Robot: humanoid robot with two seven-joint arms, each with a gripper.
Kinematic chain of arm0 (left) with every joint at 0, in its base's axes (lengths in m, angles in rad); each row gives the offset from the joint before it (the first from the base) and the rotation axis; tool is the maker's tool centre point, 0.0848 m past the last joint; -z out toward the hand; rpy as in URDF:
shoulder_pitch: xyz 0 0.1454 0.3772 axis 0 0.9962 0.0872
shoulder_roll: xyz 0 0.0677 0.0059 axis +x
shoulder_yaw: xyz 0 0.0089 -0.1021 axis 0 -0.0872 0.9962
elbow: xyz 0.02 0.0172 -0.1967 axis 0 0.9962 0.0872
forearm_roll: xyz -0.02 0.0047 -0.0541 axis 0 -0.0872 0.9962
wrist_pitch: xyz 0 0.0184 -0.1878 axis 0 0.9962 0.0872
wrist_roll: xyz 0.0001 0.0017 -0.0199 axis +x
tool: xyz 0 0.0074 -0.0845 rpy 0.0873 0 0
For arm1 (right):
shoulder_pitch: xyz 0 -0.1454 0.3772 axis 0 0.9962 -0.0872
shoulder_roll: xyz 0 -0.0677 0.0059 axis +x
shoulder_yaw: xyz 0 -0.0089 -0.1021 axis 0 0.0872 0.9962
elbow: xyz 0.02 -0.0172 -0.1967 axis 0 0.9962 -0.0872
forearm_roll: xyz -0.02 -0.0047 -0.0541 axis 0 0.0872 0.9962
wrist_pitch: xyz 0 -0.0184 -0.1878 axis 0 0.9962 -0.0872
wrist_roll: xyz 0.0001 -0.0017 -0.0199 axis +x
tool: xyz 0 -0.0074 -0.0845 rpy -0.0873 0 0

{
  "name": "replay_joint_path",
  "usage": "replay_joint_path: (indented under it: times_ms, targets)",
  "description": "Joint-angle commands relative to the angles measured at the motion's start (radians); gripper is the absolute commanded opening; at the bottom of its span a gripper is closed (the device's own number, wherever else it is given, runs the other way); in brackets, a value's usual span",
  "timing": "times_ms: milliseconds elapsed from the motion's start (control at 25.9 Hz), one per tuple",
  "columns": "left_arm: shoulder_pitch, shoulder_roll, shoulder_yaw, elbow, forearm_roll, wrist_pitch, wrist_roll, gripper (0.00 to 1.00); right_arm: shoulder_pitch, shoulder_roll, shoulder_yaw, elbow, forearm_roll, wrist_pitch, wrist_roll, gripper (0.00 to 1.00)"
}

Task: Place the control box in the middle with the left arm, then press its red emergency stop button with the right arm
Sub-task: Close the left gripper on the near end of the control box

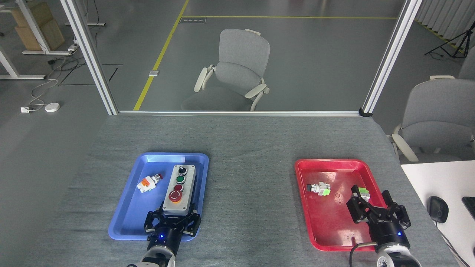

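The light-grey control box (184,177) lies lengthwise in the blue tray (126,207), with its black knob farthest from me and the big red emergency stop button (174,196) nearest. My left gripper (176,214) is at the box's near end. It is open, with its black fingers (162,211) on either side of that end. My right gripper (375,207) hovers open over the near right part of the red tray (326,222) and holds nothing. The middle (248,193) of the grey cloth table lies between the two trays.
A small white-and-orange switch (148,182) lies in the blue tray, left of the box. The red tray holds a small black-tipped switch (318,188) and a green-white part (363,191). A white desk with a black mouse (438,208) adjoins on the right.
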Motion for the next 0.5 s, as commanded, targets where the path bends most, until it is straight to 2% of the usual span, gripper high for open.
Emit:
replay_joint_path:
  times_ms: [0, 116, 193, 309, 463]
  targets:
    - [-0.034, -0.01, 0.001, 0.065, 0.005, -0.001, 0.005, 0.98, 0.0, 0.001, 0.001, -0.001, 0.001, 0.001, -0.002, 1.0]
    - [-0.051, -0.01, 0.003, 0.105, 0.013, -0.001, 0.023, 0.94, 0.0, 0.001, 0.001, 0.001, 0.001, 0.001, -0.002, 1.0]
    - [-0.058, -0.009, 0.003, 0.119, 0.033, -0.005, 0.034, 0.78, 0.0, 0.0, 0.001, 0.002, -0.001, 0.003, -0.002, 1.0]
    - [-0.06, -0.009, 0.003, 0.122, 0.053, -0.009, 0.064, 0.46, 0.0, 0.001, 0.001, 0.002, -0.001, 0.003, -0.002, 1.0]
    - [-0.058, -0.006, 0.003, 0.122, 0.058, -0.014, 0.077, 0.26, 0.0, 0.0, 0.001, 0.002, -0.002, 0.006, -0.002, 1.0]
